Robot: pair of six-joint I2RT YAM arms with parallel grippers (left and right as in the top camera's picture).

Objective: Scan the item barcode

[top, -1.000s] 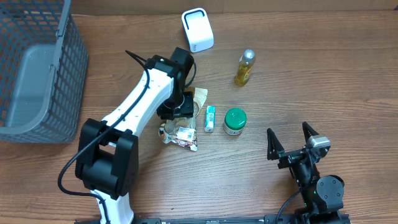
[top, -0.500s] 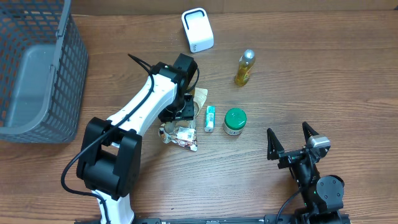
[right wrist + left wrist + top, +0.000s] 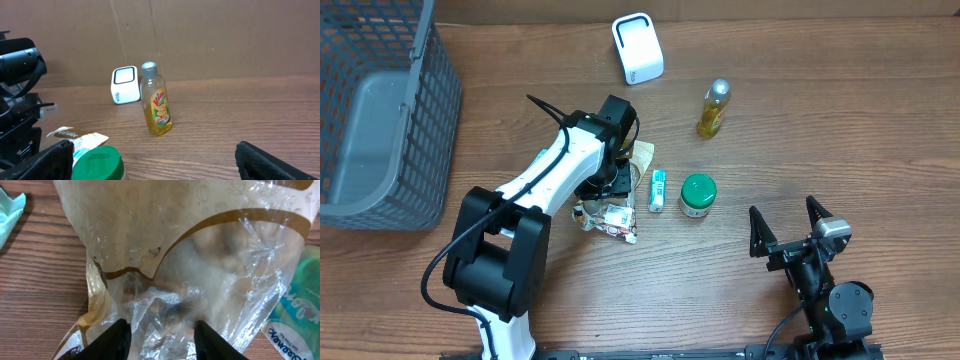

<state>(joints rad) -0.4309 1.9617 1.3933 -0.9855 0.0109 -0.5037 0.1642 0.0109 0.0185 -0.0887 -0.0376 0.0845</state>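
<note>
- The left arm has edged further over the clear snack bag, and the left pincer has narrowed.
- Nearest, the right pincer waits empty, fingers wide apart.
- Mid-worktop, the left pincer's fingers straddle the bag's crinkled film, probably to lift it; whether they pinch yet, I cannot tell.
- Farthest, the white scanner stands well apart from the bag.

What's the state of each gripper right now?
Left gripper: jaws either side of the bag; can't tell if it's gripped.
Right gripper: open, empty.
</note>
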